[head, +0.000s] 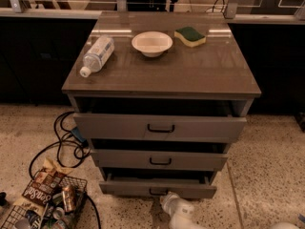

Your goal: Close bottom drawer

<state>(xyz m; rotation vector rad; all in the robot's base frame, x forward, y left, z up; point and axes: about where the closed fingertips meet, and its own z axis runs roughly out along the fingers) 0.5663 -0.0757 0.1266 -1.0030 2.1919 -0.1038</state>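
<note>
The bottom drawer [128,187] sits lowest in the grey cabinet, close to the speckled floor [269,168]. We see it pulled partly out, with a dark gap showing above its shallow front. Its small black handle [155,192] is at the middle of that front. The white gripper [167,202] is low in front of the drawer, its tip just beside the handle; we cannot tell whether it touches, but it is about half open. Above, the middle drawer [159,160] and the taller top drawer [159,127] also stand somewhat out. On the brown tabletop [190,73] we find a plastic bottle [97,55] lying on its side at the left, a white bowl [152,43] near the middle, and a yellow-and-green sponge [190,36] to its right. Black cables [66,142] trail on the floor left of the cabinet, near a wire basket [71,185] of cans and snack bags.
</note>
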